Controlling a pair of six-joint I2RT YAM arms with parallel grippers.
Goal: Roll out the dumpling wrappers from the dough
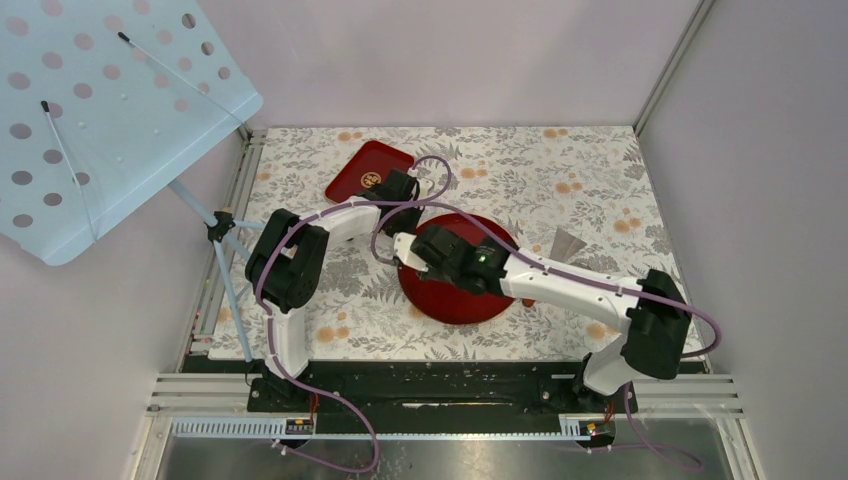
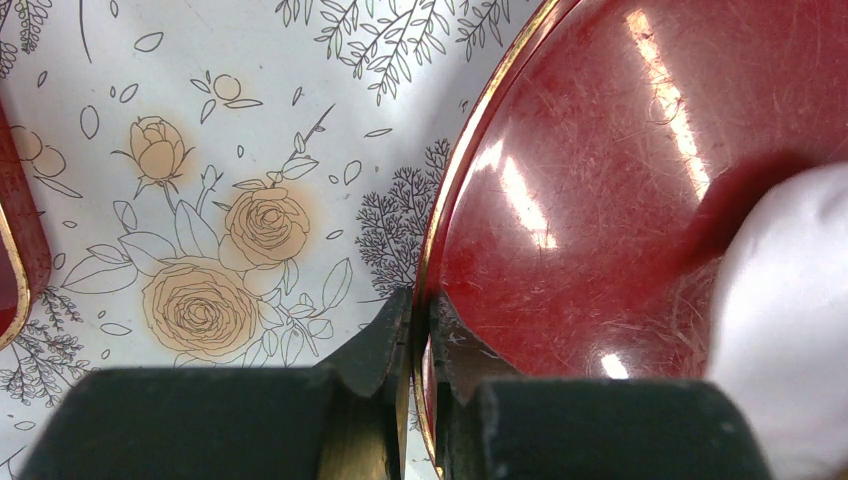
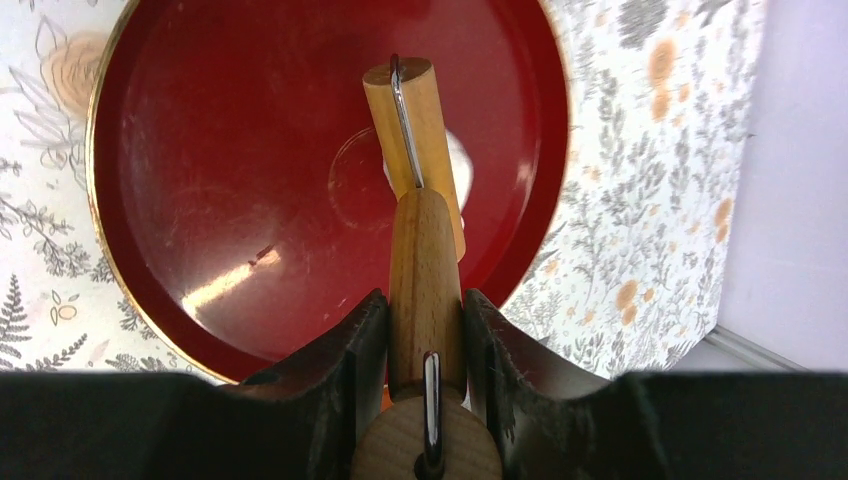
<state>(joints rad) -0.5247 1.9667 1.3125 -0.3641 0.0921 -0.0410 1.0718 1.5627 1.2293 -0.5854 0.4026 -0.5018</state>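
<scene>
A round red plate (image 1: 470,300) lies mid-table. My left gripper (image 1: 405,192) is shut on its gold rim (image 2: 440,230); the jaws pinch the edge in the left wrist view (image 2: 420,310). My right gripper (image 1: 412,252) is over the plate, shut (image 3: 425,305) on the wooden handle (image 3: 425,260) of a small roller. The roller's drum (image 3: 410,110) rests on a small flat white piece of dough (image 3: 458,160) near the middle of the plate (image 3: 220,150). Most of the dough is hidden under the drum. No other wrappers show.
A square red tray (image 1: 365,165) lies behind the plate at the back left, and its edge shows in the left wrist view (image 2: 15,260). A perforated pale blue board (image 1: 100,100) on a stand overhangs the left side. A small grey object (image 1: 570,243) sits right of the plate. Walls enclose the floral cloth.
</scene>
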